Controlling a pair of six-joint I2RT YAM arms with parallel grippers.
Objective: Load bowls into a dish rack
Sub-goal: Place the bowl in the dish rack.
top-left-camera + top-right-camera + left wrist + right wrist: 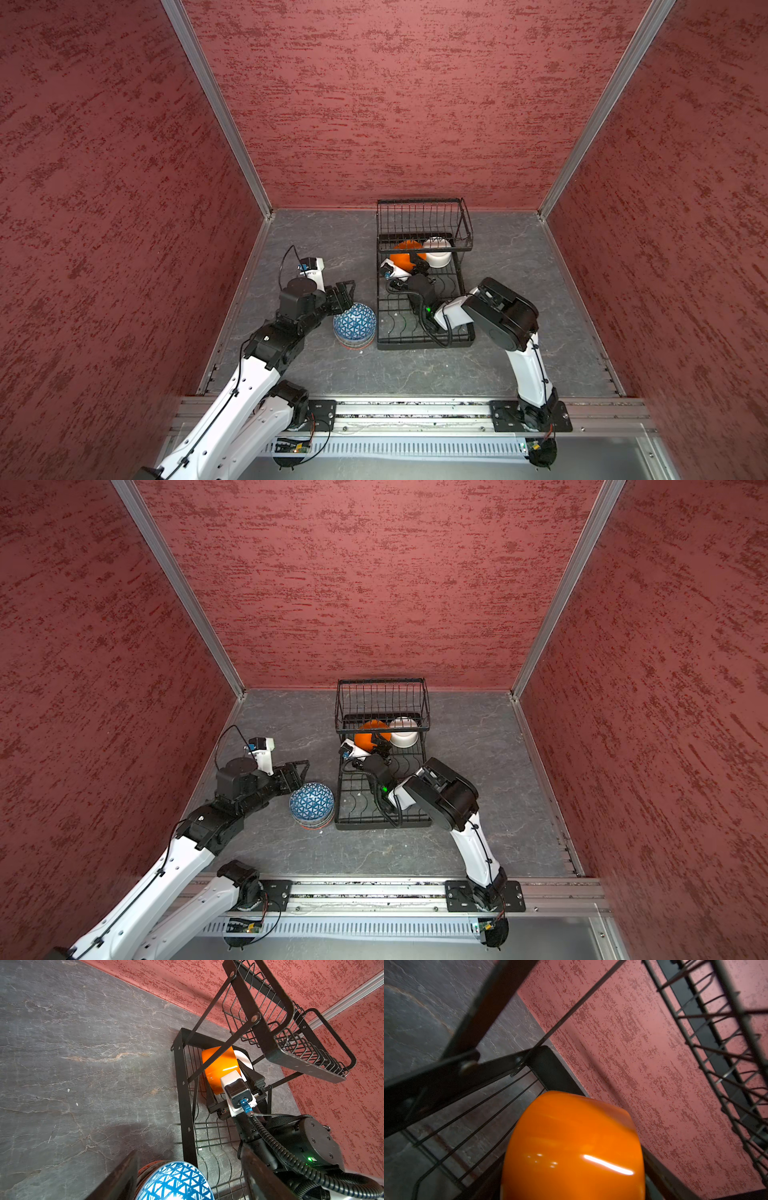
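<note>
Orange bowl: on edge in dish rack, far end, beside white bowl.
Right gripper: jaws astride it, clamped or slack unclear; best withdrawn straight, without tipping it.
Left gripper: jaws wide, just beside blue bowl stack.

Three walls of mottled dark-red plaster close in the grey, marble-veined floor — the back wall at its far edge, a side wall rising on each flank. Aluminium posts stand at the floor's far corners; a metal rail runs along its near edge. The light is even.
</note>
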